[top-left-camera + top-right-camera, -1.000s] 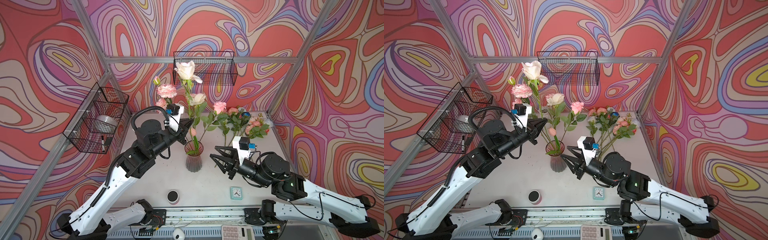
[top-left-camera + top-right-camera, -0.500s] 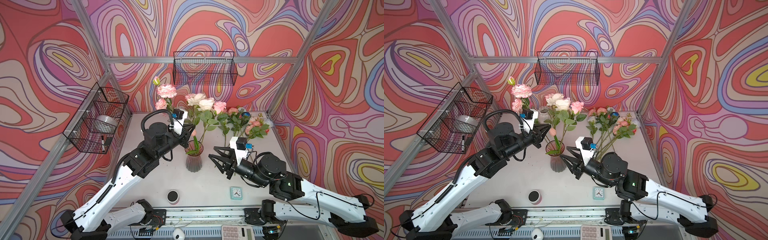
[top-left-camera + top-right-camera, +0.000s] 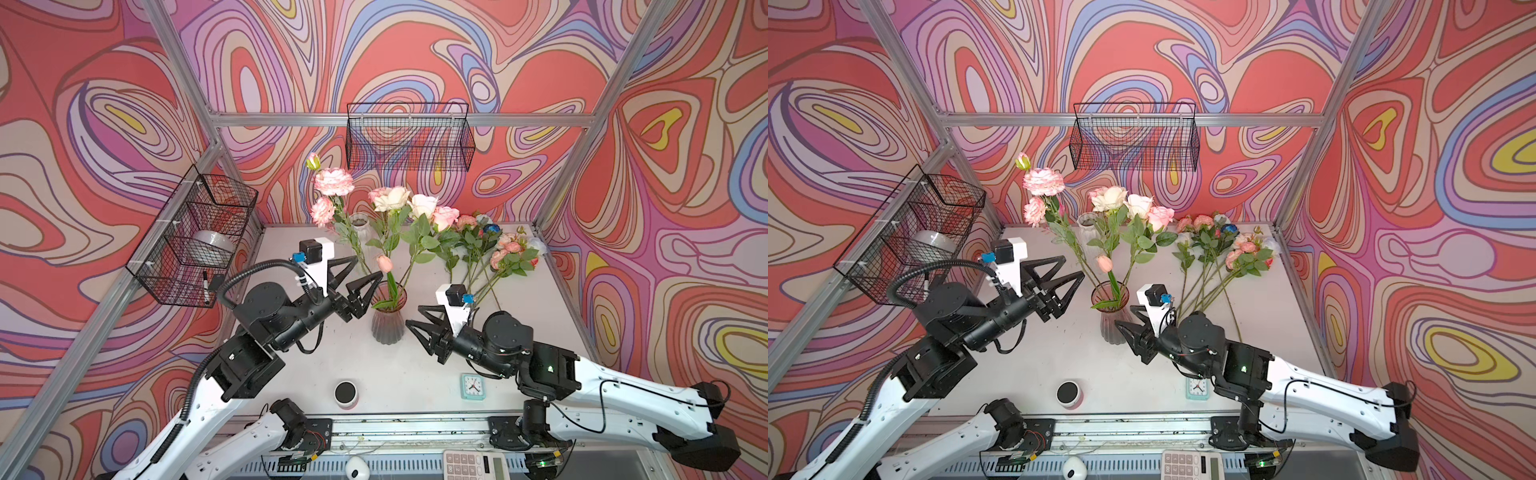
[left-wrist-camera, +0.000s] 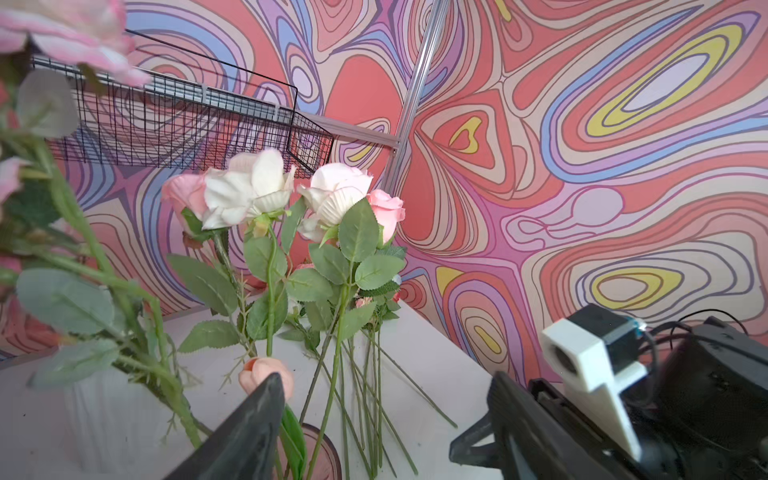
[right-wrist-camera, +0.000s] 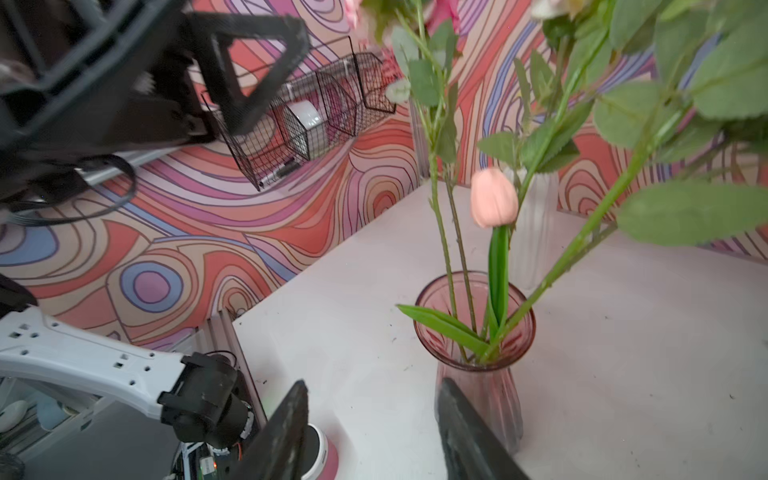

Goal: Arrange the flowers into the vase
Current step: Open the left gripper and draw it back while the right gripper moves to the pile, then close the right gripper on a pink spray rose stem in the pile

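The bench [image 3: 415, 365] carries everything, and the pink vase [image 3: 388, 320] stands near its middle, so I place the rest from that. The left arm [image 3: 266, 316] and the right arm [image 3: 507, 336] reach in low toward the vase, one from each side. Behind the vase and to its right, a heap of loose flowers [image 3: 505, 253] lies flat on the bench, stems crossed over one another. Several standing flowers [image 3: 424, 205] are already in the vase, their long stems fanning up and back from the rim. Farther behind the vase, a little to its left, stands a pale second vase [image 3: 360, 226].

The left tool [image 3: 368, 266] hangs above the vase's rim on the left side, jaws spread wide and gripping nothing, with the standing stems right at its tips. The right tool [image 3: 413, 315] sits low, just beside the vase's body on the right, jaws partly apart and empty too. Smallest of all, a peach tulip [image 3: 384, 263] stands short and upright over the vase's mouth.

What worries me is that the vase is slim and its load is tall and leaning. I reckon a nudge from the right tool on its wall could tip it. If the left tool pulls away carelessly, it may catch a leaf and drag a stem out. Lifting one flower from the crossed heap could also pull its neighbours along or sweep them into the vase.
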You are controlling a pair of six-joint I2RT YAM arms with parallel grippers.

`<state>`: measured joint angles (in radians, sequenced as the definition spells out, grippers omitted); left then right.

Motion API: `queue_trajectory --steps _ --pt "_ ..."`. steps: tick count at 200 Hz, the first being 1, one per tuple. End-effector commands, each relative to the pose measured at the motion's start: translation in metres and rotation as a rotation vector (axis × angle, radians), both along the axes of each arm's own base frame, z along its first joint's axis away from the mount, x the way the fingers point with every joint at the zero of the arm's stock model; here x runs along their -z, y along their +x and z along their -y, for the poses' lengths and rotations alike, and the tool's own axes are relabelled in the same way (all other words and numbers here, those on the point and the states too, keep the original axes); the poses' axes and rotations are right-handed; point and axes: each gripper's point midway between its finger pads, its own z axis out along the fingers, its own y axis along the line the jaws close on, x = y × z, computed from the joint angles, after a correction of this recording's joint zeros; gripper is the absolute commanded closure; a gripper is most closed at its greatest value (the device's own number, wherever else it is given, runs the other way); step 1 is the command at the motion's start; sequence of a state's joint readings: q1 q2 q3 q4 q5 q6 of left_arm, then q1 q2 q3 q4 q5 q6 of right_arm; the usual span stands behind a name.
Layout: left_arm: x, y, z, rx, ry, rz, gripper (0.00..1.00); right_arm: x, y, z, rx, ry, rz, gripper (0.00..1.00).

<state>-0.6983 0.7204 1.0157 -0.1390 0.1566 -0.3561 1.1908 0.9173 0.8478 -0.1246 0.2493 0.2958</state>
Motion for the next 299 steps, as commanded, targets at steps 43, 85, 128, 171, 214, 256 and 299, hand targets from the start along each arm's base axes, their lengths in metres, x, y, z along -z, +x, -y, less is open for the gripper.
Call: queue_trajectory --steps 43,85,128,171,214,256,299 --pt "0.106 -0.001 -0.040 -0.168 -0.103 -0.226 0.14 0.103 0.051 0.037 0.292 -0.112 -0.230 0.47" --pt "0.152 -0.004 -0.053 -0.226 -0.101 -0.313 0.11 0.152 0.106 0.082 0.466 -0.112 -0.408 0.50" --pt "0.184 -0.006 -0.052 -0.225 -0.072 -0.391 0.08 0.178 0.168 0.161 0.751 -0.101 -0.572 0.48" --pt "0.183 -0.010 -0.052 -0.208 -0.089 -0.392 0.04 0.210 0.215 0.236 0.965 -0.085 -0.691 0.54" --pt "0.187 -0.012 -0.050 -0.194 -0.090 -0.405 0.05 0.225 0.254 0.284 1.113 -0.316 -0.685 0.55" --pt "0.189 -0.012 -0.051 -0.198 -0.090 -0.401 0.06 0.247 0.282 0.297 1.127 -0.557 -0.716 0.58" --pt "0.188 -0.013 -0.051 -0.196 -0.085 -0.399 0.06 0.266 0.297 0.308 1.153 -0.699 -0.727 0.60"
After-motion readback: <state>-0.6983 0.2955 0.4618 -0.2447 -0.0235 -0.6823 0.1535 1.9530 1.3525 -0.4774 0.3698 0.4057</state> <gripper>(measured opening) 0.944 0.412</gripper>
